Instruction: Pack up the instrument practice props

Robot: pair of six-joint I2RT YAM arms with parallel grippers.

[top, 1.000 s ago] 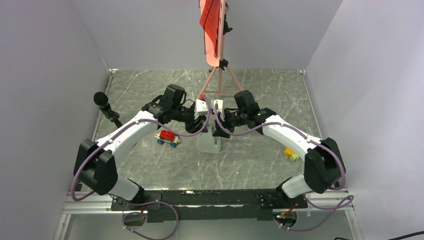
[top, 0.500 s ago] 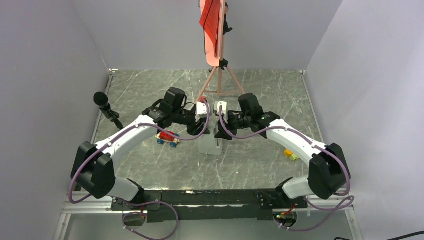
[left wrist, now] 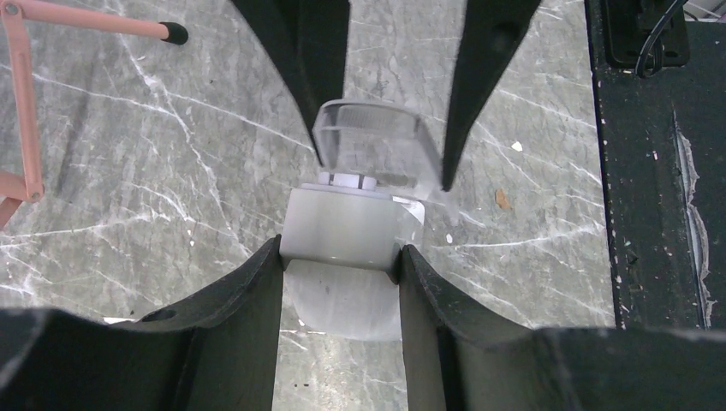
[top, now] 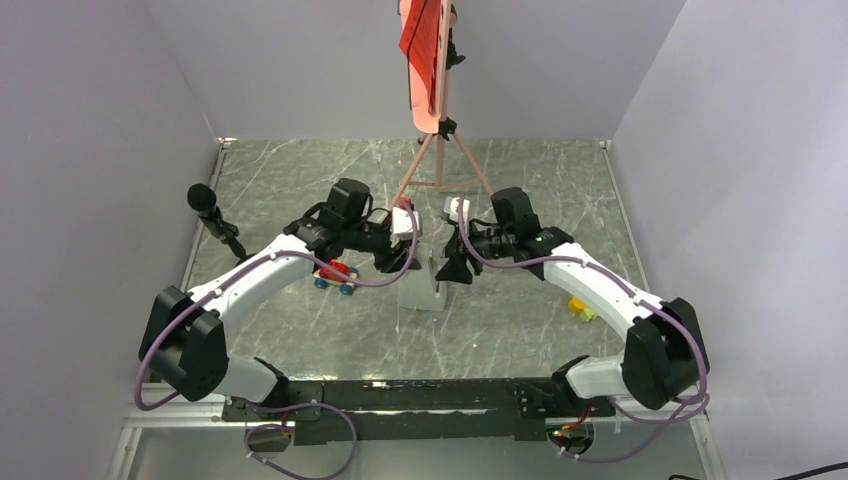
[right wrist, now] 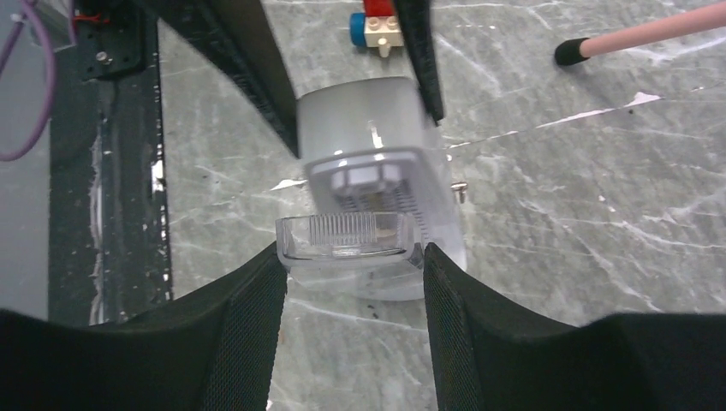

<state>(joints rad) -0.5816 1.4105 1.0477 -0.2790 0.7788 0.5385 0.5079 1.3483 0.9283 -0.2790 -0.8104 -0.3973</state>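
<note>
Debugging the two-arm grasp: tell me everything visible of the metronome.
The metronome is a small grey-white wedge of frosted-looking plastic. It stands upright mid-table, just right of the toy car. A blocky, tabbed fitting shows at its narrow top. The left gripper clamps its body from both sides. The right gripper grips a clear ribbed cover at the top; whether that cover has come off cannot be told.

The music stand (top: pixel 424 105) is cropped above — the yellow object (top: pixel 580 307) unidentifiably small.
</note>
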